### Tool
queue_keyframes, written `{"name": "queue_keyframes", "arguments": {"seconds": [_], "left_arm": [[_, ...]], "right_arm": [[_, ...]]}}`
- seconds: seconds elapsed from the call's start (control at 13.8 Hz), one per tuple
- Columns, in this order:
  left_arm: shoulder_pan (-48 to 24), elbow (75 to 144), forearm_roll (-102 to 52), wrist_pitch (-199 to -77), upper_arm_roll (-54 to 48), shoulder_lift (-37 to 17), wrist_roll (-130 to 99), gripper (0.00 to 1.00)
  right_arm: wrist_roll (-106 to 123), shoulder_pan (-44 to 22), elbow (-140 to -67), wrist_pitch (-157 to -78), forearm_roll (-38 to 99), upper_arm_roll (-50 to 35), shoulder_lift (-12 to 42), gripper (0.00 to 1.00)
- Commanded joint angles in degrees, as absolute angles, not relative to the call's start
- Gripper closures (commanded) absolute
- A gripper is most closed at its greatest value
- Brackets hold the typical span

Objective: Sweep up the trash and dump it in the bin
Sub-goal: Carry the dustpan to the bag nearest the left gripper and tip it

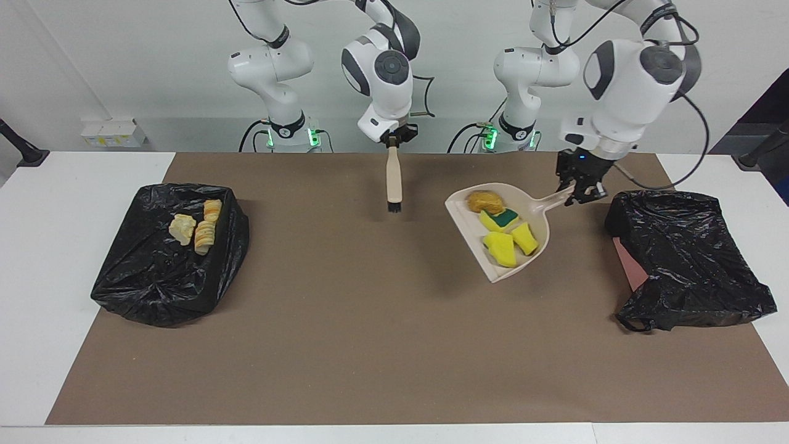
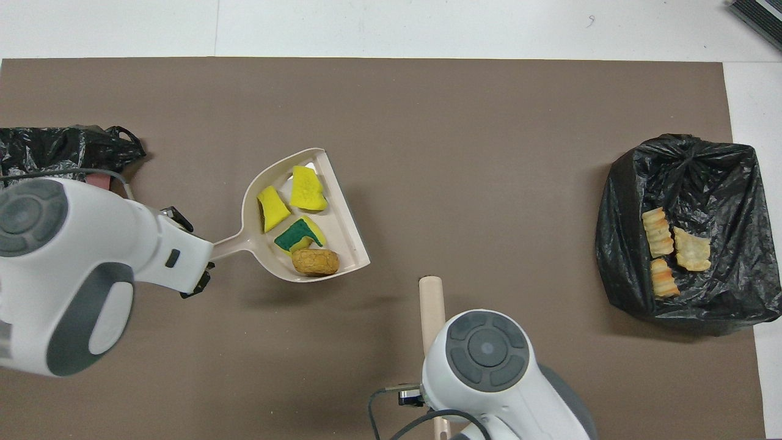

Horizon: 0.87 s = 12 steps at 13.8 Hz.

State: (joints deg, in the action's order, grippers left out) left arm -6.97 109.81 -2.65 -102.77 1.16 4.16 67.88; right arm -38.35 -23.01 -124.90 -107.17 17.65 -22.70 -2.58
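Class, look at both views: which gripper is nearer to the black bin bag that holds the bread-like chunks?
Right. The right gripper, holding the brush, hangs mid-table; the left gripper, holding the dustpan, is over the other end, away from that bag.
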Motion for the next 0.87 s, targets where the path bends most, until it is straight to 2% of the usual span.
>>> {"name": "queue_keyframes", "arguments": {"seconds": [0.0,0.36,0.51,0.58,0.65,0.72,0.8], "left_arm": [[-0.7,101.7,-4.9,-98.0,0.6,-0.9,76.5,1.0],[9.9,97.5,-4.8,-96.9,0.8,-3.5,90.4,1.0],[13.0,92.7,-4.2,-94.8,0.8,-6.2,95.4,1.0],[14.9,91.4,-3.8,-94.7,0.8,-6.9,96.7,1.0],[16.3,90.7,-2.7,-94.7,0.8,-7.5,96.8,1.0],[18.1,89.1,-0.9,-94.9,0.7,-8.6,97.8,1.0],[19.2,86.5,0.4,-94.8,0.5,-10.5,101.6,1.0]], "right_arm": [[-41.9,-27.2,-124.7,-112.3,18.5,-22.5,1.6,1.0],[-39.8,-27.4,-129.3,-116.3,15.8,-22.6,0.6,0.99],[-39.7,-27.6,-131.1,-120.3,15.7,-22.6,0.9,0.92],[-39.6,-27.7,-131.4,-120.6,15.7,-22.6,0.9,0.77],[-39.6,-28.0,-131.3,-120.5,15.6,-22.6,0.9,0.46],[-39.7,-28.2,-130.9,-120.2,15.2,-22.6,1.0,0.06],[-39.7,-28.3,-130.4,-120.4,14.0,-22.5,1.1,0.0]]}}
